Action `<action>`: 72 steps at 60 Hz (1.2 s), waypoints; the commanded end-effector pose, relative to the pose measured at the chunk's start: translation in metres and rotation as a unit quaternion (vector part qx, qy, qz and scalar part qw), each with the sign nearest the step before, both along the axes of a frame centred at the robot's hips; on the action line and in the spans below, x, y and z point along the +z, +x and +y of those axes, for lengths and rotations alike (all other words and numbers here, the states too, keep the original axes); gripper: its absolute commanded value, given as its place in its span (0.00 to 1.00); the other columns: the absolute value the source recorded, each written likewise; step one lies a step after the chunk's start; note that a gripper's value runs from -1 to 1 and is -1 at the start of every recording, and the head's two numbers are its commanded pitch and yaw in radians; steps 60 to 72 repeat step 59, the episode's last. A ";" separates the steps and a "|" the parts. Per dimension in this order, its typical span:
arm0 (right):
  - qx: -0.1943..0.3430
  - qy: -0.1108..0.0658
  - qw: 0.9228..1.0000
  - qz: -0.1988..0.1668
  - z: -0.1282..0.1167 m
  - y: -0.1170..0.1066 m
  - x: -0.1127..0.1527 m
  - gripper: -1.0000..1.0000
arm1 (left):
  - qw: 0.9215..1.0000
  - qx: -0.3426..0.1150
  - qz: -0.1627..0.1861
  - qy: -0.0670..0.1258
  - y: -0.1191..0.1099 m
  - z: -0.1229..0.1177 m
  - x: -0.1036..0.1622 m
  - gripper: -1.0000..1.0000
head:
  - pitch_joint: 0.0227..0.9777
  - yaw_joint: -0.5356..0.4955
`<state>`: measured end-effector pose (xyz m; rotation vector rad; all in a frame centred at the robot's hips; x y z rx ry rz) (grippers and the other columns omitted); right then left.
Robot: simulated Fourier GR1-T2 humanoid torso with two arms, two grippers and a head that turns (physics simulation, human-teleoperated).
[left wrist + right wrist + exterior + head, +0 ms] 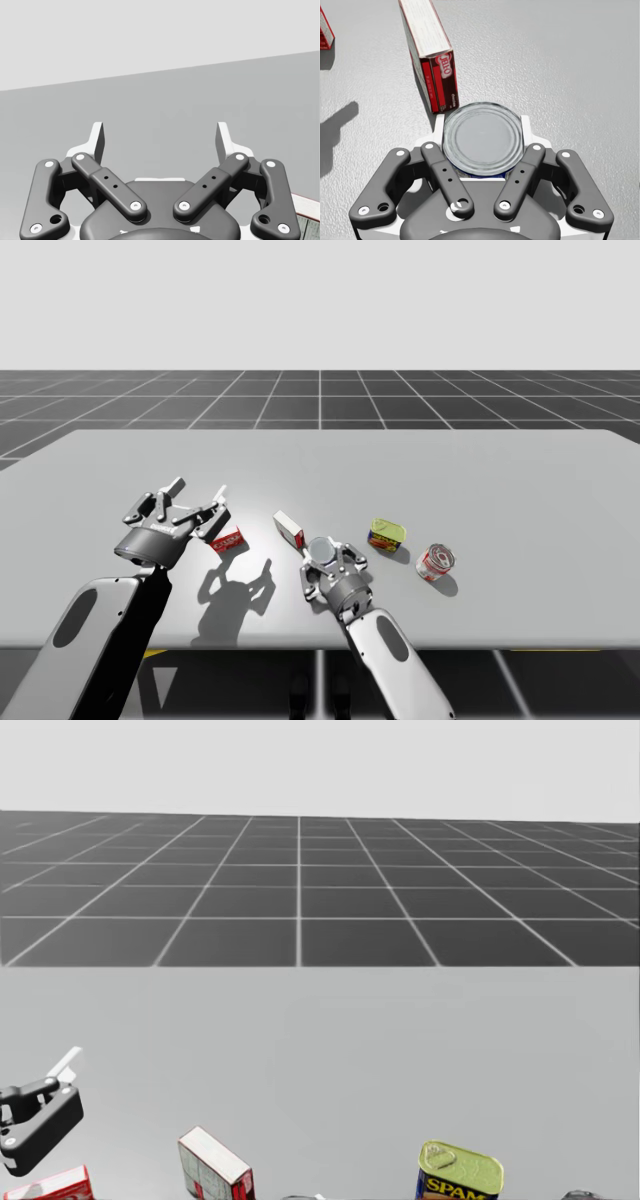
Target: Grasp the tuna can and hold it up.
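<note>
While my left tool [160, 142] hangs with its fingers wide apart and nothing between them, my right tool [483, 125] is clamped on the tuna can [482, 142], lid up, with a finger pressing each side. The right wrist view shows a tall box [427, 55] standing just ahead of it. The high view takes in more of the counter [500, 470]: a flat red box [228, 540] beside the left tool, and a yellow can [387, 537] and a round can [436, 561] to the right tool's right.
</note>
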<state>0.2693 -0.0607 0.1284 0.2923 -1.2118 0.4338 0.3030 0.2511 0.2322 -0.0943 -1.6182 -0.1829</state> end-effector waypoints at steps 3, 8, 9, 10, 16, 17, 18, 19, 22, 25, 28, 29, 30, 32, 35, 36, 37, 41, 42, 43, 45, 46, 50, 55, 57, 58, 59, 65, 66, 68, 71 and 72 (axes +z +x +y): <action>-0.058 0.001 0.998 0.002 -0.011 0.002 -0.007 0.96 | 1.000 0.001 -0.001 0.000 0.000 0.001 0.000 0.00 | 0.43 0.48; -0.056 0.007 0.998 -0.016 -0.012 0.002 0.002 0.97 | 1.000 0.001 -0.001 0.000 0.000 0.001 0.000 0.00 | 0.44 0.48; -0.055 0.009 0.998 -0.020 -0.012 0.001 0.005 0.97 | 1.000 0.001 -0.001 0.000 0.000 0.001 0.000 0.00 | 0.44 0.48; -0.055 0.010 0.998 -0.023 -0.012 0.001 0.007 0.97 | 1.000 0.001 -0.001 0.000 0.000 0.001 0.000 0.00 | 0.44 0.48; -0.054 0.012 0.997 -0.048 -0.012 0.000 0.022 0.97 | 1.000 0.001 -0.001 0.000 0.001 0.002 0.000 0.00 | 0.44 0.48; -0.054 0.012 0.997 -0.059 -0.013 0.000 0.028 0.97 | 1.000 0.001 -0.001 0.000 0.001 0.002 0.000 0.00 | 0.44 0.48; -0.054 0.012 0.996 -0.063 -0.013 0.000 0.030 0.97 | 1.000 0.001 -0.001 0.000 0.001 0.002 0.000 0.00 | 0.44 0.48; -0.054 0.013 0.996 -0.067 -0.013 0.000 0.033 0.97 | 1.000 0.001 -0.001 0.000 0.001 0.002 0.000 0.00 | 0.44 0.48; -0.055 0.016 0.995 -0.083 -0.015 0.000 0.045 0.97 | 1.000 0.002 -0.001 0.000 0.001 0.002 0.000 0.00 | 0.44 0.48; -0.055 0.020 0.994 -0.096 -0.016 -0.001 0.055 0.97 | 1.000 0.002 -0.001 0.000 0.000 0.002 0.000 0.00 | 0.44 0.48; -0.057 0.022 0.991 -0.115 -0.017 -0.001 0.069 0.98 | 1.000 0.003 -0.001 0.000 0.000 0.002 0.000 0.00 | 0.44 0.48; -0.058 0.023 0.991 -0.119 -0.018 -0.001 0.072 0.97 | 1.000 0.003 -0.001 0.000 0.000 0.002 0.000 0.00 | 0.44 0.48; -0.058 0.024 0.990 -0.123 -0.018 -0.001 0.075 0.97 | 1.000 0.003 -0.001 0.000 0.000 0.002 0.000 0.00 | 0.44 0.48; -0.058 0.026 0.988 -0.138 -0.020 -0.002 0.086 0.98 | 1.000 0.003 -0.001 0.000 0.000 0.002 0.000 0.00 | 0.44 0.48; -0.064 0.024 0.985 -0.160 -0.022 -0.002 0.096 0.96 | 1.000 0.004 -0.001 0.000 0.000 0.002 0.000 0.00 | 0.44 0.48; -0.065 0.023 0.984 -0.166 -0.023 -0.001 0.099 0.98 | 1.000 0.004 -0.001 -0.001 0.000 0.002 0.000 0.00 | 0.44 0.48; -0.066 0.021 0.983 -0.172 -0.023 -0.001 0.101 0.97 | 1.000 0.004 -0.001 -0.001 0.000 0.002 0.000 0.00 | 0.44 0.48; -0.074 0.018 0.977 -0.199 -0.027 -0.001 0.114 0.97 | 1.000 0.004 -0.001 -0.002 0.000 0.002 0.001 0.00 | 0.45 0.48; -0.074 0.021 0.977 -0.200 -0.027 -0.001 0.117 0.97 | 1.000 0.004 -0.002 -0.002 0.000 0.002 0.001 0.00 | 0.45 0.48; -0.075 0.022 0.975 -0.206 -0.028 -0.001 0.121 0.98 | 1.000 0.004 -0.002 -0.002 0.000 0.002 0.001 0.00 | 0.45 0.48; -0.077 0.023 0.973 -0.216 -0.029 -0.001 0.128 0.98 | 1.000 0.004 -0.002 -0.001 0.000 0.002 0.001 0.00 | 0.45 0.48; -0.078 0.024 0.972 -0.220 -0.030 -0.001 0.131 0.98 | 1.000 0.004 -0.003 -0.001 0.000 0.002 0.001 0.00 | 0.45 0.48; -0.083 0.030 0.968 -0.236 -0.031 -0.001 0.144 0.99 | 1.000 0.003 -0.003 -0.001 0.000 0.002 0.001 0.00 | 0.45 0.48; -0.087 0.041 0.960 -0.265 -0.033 -0.003 0.166 0.98 | 1.000 0.002 -0.003 -0.002 0.000 0.002 0.001 0.00 | 0.45 0.48; -0.088 0.046 0.956 -0.276 -0.034 -0.004 0.175 0.99 | 1.000 0.002 -0.003 -0.002 0.000 0.002 0.001 0.00 | 0.45 0.48; -0.088 0.049 0.954 -0.284 -0.034 -0.005 0.181 0.99 | 1.000 0.002 -0.003 -0.002 0.000 0.002 0.001 0.00 | 0.45 0.48; -0.089 0.049 0.952 -0.288 -0.034 -0.006 0.184 0.99 | 1.000 0.002 -0.003 -0.002 0.000 0.002 0.001 0.00 | 0.45 0.48; -0.089 0.049 0.952 -0.288 -0.034 -0.006 0.184 0.99 | 1.000 0.002 -0.003 -0.002 0.000 0.002 0.001 0.00 | 0.45 0.48; -0.089 0.049 0.952 -0.288 -0.034 -0.006 0.184 0.99 | 1.000 0.002 -0.003 -0.002 0.000 0.002 0.001 0.00 | 0.45 0.48; -0.089 0.049 0.952 -0.288 -0.034 -0.006 0.184 0.99 | 1.000 0.002 -0.003 -0.002 0.000 0.002 0.001 0.00 | 0.45 0.48; -0.089 0.049 0.952 -0.288 -0.034 -0.006 0.184 0.99 | 1.000 0.002 -0.003 -0.002 0.000 0.002 0.001 0.00 | 0.45 0.48; -0.089 0.049 0.952 -0.288 -0.034 -0.006 0.184 0.99 | 1.000 0.002 -0.003 -0.002 0.000 0.002 0.001 0.00 | 0.45 0.48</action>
